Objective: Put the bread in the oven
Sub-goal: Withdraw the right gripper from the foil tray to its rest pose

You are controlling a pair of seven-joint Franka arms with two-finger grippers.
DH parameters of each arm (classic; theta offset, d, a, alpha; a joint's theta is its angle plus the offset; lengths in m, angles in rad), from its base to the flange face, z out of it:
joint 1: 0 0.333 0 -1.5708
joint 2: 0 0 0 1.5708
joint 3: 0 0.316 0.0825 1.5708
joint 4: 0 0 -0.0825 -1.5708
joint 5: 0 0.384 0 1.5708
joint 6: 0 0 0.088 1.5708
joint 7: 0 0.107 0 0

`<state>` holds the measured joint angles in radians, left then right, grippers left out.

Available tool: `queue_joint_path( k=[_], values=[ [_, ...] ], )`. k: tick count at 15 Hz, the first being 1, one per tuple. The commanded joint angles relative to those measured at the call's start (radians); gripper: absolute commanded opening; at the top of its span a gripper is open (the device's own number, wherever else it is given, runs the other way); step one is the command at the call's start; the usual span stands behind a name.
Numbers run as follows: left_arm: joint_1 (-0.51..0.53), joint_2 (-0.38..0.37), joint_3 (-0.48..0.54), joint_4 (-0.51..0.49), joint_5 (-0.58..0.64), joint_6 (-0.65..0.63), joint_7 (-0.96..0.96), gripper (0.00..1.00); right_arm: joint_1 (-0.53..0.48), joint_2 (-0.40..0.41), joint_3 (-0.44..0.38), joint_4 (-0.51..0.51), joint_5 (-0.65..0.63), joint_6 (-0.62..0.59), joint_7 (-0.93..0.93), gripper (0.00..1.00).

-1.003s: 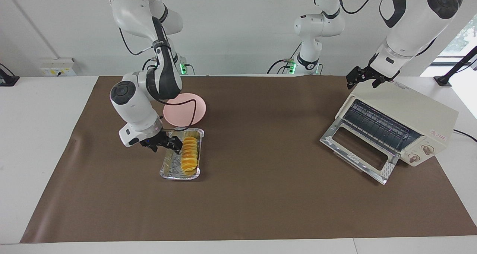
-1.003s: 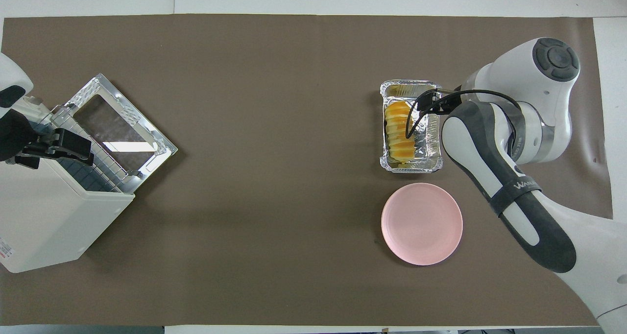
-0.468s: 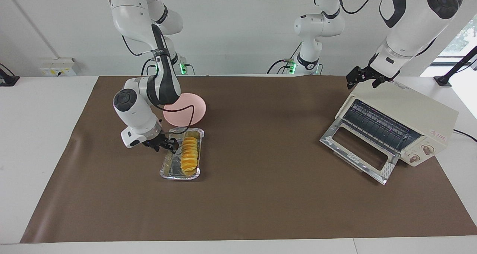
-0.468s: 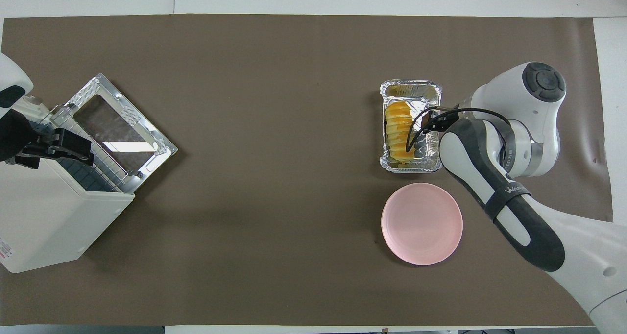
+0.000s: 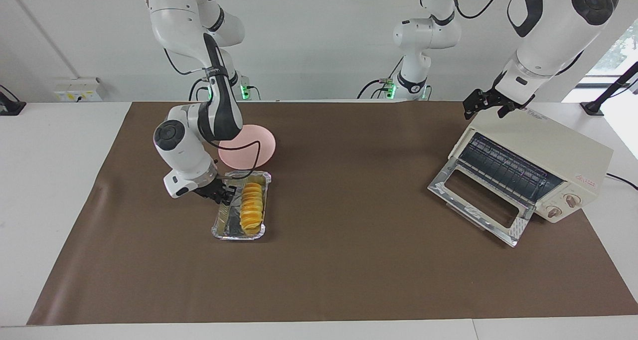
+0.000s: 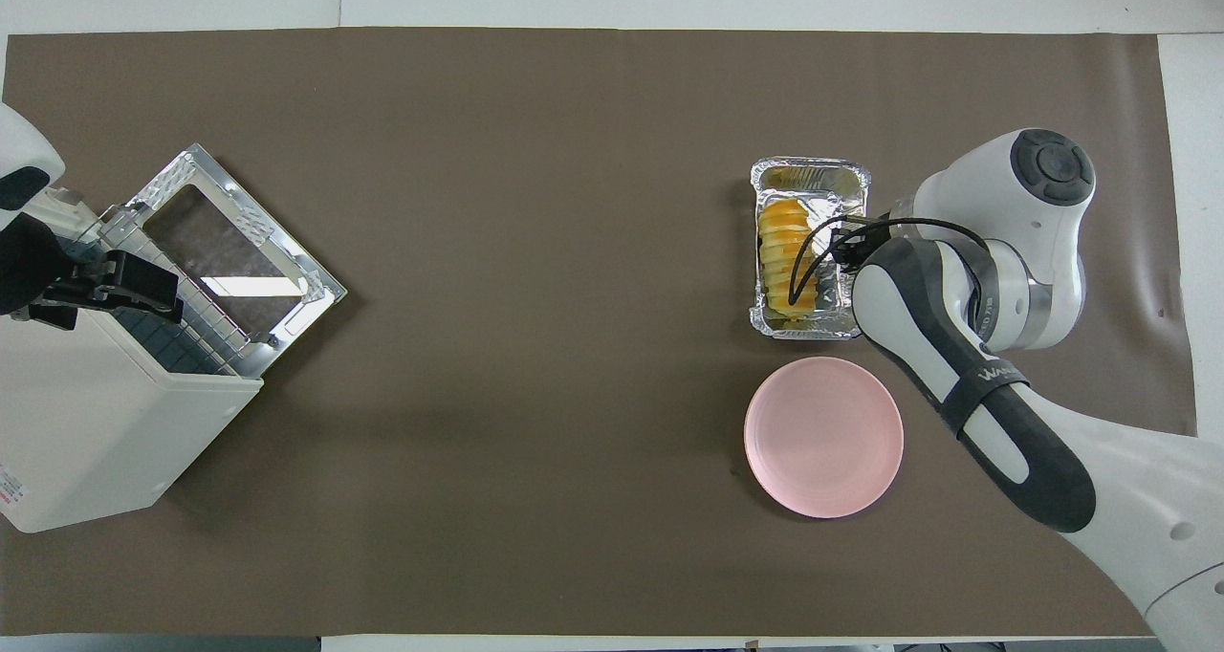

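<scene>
Overhead: bread (image 6: 790, 258) part-hidden (cable)

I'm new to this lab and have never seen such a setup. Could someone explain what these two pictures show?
These are two robot arms at a table, each ending in a two-finger gripper. One picture is taken from across the table, facing the robots; the other looks down from above their own end, so the sides appear swapped.

On the brown mat a foil tray holds the bread, a ridged yellow-orange loaf. A pink plate lies nearer to the robots than the tray. Toward the left arm's end stands the oven, its glass door dropped open.

The right gripper is down at the tray's long side wall, beside the bread; whether it grips anything cannot be seen. The left gripper waits open over the oven's top, holding nothing. The bread is not yet in the oven.
</scene>
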<state>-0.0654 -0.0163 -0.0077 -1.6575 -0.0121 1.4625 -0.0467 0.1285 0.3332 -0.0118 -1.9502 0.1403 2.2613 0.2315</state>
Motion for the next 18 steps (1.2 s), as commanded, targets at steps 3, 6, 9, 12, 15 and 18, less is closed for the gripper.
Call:
queue_joint_path(
  k=[3,6,9,12,15,18],
  values=[
    [0.007,-0.019,-0.006,-0.016,0.02,0.015,-0.001,1.0,0.046,0.004,0.009,0.109,0.048,-0.002,0.003,0.0],
    [0.007,-0.017,-0.006,-0.016,0.02,0.015,-0.001,1.0,0.101,0.05,0.009,0.226,0.044,-0.022,0.069,0.0],
    [0.007,-0.017,-0.006,-0.016,0.02,0.015,-0.001,1.0,0.175,0.146,0.007,0.38,0.042,-0.052,0.129,0.0],
    [0.007,-0.017,-0.006,-0.016,0.02,0.016,-0.001,1.0,0.268,0.268,0.007,0.502,0.039,-0.054,0.238,0.0],
    [0.007,-0.017,-0.006,-0.016,0.02,0.015,-0.001,1.0,0.313,0.311,0.009,0.54,0.042,-0.057,0.29,0.0],
    [0.007,-0.017,-0.006,-0.016,0.02,0.016,-0.001,1.0,0.344,0.302,0.004,0.496,0.03,-0.052,0.356,0.0]
  ],
)
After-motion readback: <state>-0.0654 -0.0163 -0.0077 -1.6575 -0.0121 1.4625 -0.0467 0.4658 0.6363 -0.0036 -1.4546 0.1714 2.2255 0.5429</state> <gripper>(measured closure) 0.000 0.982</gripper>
